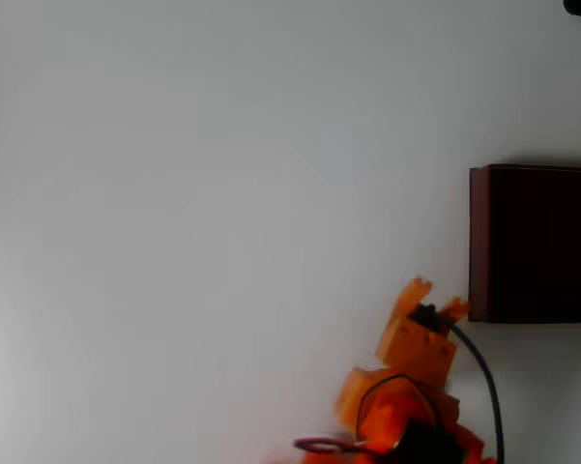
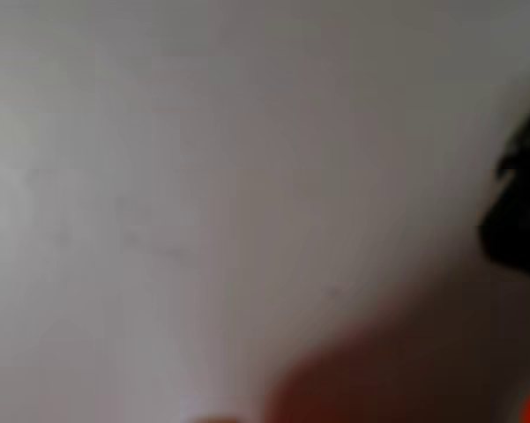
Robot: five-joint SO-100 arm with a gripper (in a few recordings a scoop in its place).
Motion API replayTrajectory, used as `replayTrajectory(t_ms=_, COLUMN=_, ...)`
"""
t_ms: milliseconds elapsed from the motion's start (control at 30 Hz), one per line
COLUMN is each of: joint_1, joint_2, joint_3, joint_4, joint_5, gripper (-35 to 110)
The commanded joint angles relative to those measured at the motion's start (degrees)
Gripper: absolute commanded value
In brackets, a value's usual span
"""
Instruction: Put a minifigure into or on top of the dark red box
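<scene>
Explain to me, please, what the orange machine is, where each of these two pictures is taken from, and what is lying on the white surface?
The orange machine is a small robot arm with a black cable running along it. Its end effector, a two-finger grasping part, is at the arm's top end in the overhead view, close to the lower left corner of the dark red box. That picture comes from a fixed camera looking straight down on the white table. The box has thin maroon walls and a very dark inside, and the picture's right edge cuts it off.

The other picture comes from a camera riding on the arm's wrist. It is very blurred: pale table, a dark shape at the right edge that I cannot identify.

Whether the end effector is open, or holds anything, I cannot tell.
</scene>
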Motion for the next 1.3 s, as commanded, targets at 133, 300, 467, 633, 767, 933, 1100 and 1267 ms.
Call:
replayTrajectory(t_ms=133, joint_1=10.20, joint_2=-13.45, joint_3=-7.38, joint_4=-3.34, joint_5=-0.62, gripper=17)
replayTrajectory(t_ms=300, joint_1=13.89, joint_2=-15.73, joint_3=-6.86, joint_4=-4.39, joint_5=0.26, gripper=17)
replayTrajectory(t_ms=467, joint_1=15.21, joint_2=-16.88, joint_3=-4.75, joint_4=-6.68, joint_5=1.85, gripper=17)
replayTrajectory(t_ms=633, joint_1=16.44, joint_2=-17.84, joint_3=-1.76, joint_4=-8.09, joint_5=3.60, gripper=17)
replayTrajectory(t_ms=767, joint_1=18.28, joint_2=-16.17, joint_3=1.05, joint_4=-9.14, joint_5=3.87, gripper=16)
replayTrajectory(t_ms=933, joint_1=18.90, joint_2=-15.12, joint_3=3.69, joint_4=-10.63, joint_5=4.66, gripper=16)
replayTrajectory(t_ms=1100, joint_1=18.54, joint_2=-15.56, joint_3=3.69, joint_4=-11.43, joint_5=5.19, gripper=16)
replayTrajectory(t_ms=1267, joint_1=18.98, joint_2=-16.61, joint_3=3.87, joint_4=-12.22, joint_5=5.45, gripper=16)
